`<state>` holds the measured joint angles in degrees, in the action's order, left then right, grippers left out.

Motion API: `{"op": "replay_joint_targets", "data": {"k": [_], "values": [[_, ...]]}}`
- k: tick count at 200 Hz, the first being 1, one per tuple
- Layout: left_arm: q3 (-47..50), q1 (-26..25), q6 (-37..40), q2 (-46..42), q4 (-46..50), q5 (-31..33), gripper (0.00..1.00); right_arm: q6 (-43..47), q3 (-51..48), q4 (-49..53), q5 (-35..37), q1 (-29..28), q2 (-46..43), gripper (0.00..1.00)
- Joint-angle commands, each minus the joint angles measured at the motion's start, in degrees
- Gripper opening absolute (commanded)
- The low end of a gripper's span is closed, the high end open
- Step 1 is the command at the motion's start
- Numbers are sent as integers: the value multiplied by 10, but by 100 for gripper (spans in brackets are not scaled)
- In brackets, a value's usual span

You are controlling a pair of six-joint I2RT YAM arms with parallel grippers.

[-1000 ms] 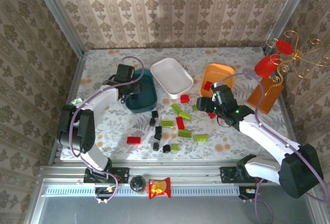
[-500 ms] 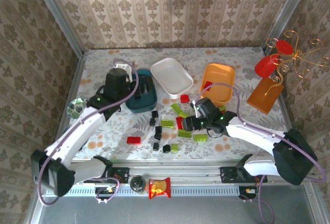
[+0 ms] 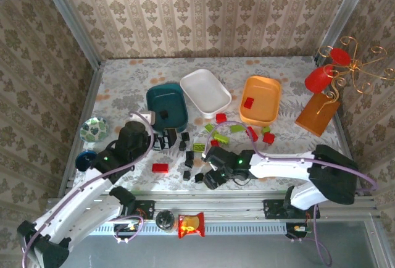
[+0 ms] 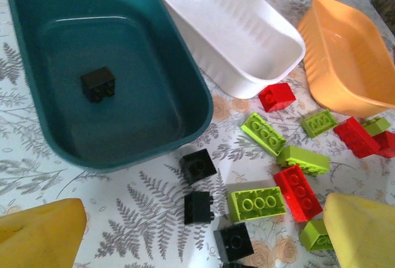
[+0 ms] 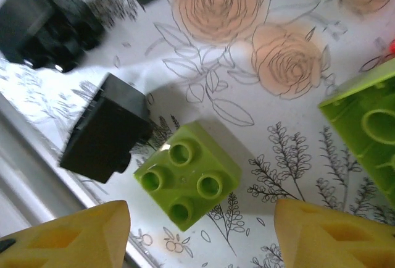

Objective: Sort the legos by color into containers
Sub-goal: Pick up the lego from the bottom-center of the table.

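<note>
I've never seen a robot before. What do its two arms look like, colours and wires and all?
The left arm and right arm have smooth white links joined by bulky black joints. A thin lilac cable loops along each. The left end effector and right end effector each carry two blocky yellow fingers, visible in the wrist views.

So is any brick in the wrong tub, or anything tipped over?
Nothing stands out in the tubs, but some bricks on the table are tipped over. The teal tub holds one black brick, the orange tub one red brick, the white tub has none, and all three sit upright.
</note>
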<state>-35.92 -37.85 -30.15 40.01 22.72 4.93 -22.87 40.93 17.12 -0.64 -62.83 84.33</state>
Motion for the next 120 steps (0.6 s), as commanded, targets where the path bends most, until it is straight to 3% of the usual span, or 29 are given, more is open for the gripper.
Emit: {"op": "replay_joint_targets", "data": {"k": [1,62,120], "values": [[8,-1,-13,-17,32,24,100,11,32,30,45,-20,35,65],[8,1,-11,-15,34,30,100,15,82,55,119,-42,95,64],[13,1,-10,-12,30,27,100,28,90,49,128,-53,110,49]]}}
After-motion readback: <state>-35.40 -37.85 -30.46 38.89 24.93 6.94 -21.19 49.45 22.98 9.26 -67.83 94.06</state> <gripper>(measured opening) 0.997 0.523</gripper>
